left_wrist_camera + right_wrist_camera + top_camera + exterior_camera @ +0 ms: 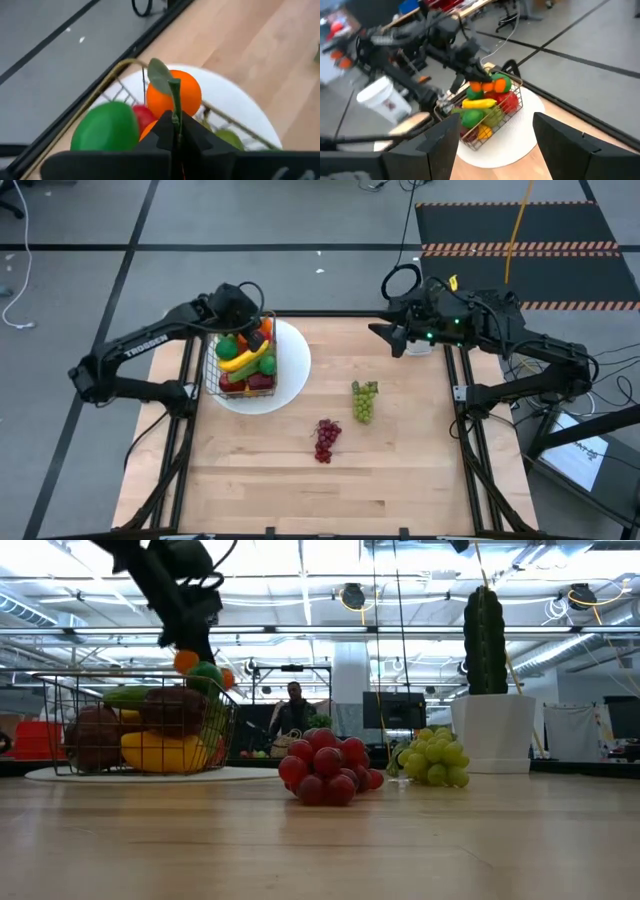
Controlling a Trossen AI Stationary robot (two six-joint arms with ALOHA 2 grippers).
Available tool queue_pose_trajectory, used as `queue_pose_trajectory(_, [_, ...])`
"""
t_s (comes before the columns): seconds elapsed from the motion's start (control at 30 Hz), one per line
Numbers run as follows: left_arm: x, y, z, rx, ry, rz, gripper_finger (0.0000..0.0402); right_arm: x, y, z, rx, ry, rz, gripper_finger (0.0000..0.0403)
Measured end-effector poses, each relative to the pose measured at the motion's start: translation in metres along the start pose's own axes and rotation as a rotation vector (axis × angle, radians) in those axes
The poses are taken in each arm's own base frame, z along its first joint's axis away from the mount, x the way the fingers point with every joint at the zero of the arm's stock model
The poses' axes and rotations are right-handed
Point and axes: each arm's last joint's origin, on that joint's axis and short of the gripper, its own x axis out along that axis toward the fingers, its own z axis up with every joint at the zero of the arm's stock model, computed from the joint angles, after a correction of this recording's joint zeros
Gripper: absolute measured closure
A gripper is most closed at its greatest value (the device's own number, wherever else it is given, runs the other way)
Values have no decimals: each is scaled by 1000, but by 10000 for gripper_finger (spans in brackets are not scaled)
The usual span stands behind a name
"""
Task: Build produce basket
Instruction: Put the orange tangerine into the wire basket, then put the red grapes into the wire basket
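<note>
The wire basket (228,372) stands on a round white plate (292,370) at the table's far left. It is piled with produce: a banana (246,361), red and green fruit. My left gripper (256,323) is above the basket's far end, shut on a stemmed orange (175,95) with a green leaf. Green grapes (364,400) and red grapes (326,438) lie on the bare wood mid-table. My right gripper (495,145) hovers open over the table's far right, with nothing between its fingers. My left gripper pinches the orange's thin green stem (175,107) between its two shut fingers, which slant down from the far left. The orange (185,661) hangs just past the fingertips, right above the pile; I cannot tell whether it touches the fruit under it.
A tall green cactus (485,625) in a white pot (495,730) stands at the table's far right, under my right arm. Bare wood lies in front of the two grape bunches. A person (292,715) stands in the room beyond the table.
</note>
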Motion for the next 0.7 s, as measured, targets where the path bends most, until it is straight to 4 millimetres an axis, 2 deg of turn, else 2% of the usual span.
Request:
queue_pose_trajectory(0.13, [16, 9, -10, -21, -31, -4, 377, 0, -2, 1, 93, -38, -60, 159])
queue_pose_trajectory(0.33, [23, 13, -24, -97, 45, 3, 320, 1, 2, 5, 191, -120, -80, 159])
queue_pose_trajectory(0.53, [20, 10, -27, -205, 90, -1, 226, 6, 4, 2, 268, -106, -80, 159])
queue_pose_trajectory(0.63, [11, 8, -21, -191, 108, -7, 184, 9, 10, -2, 270, -81, -62, 156])
queue_pose_trajectory(0.7, [0, 5, -13, -159, 109, -17, 171, 11, 17, -7, 293, -75, -57, 154])
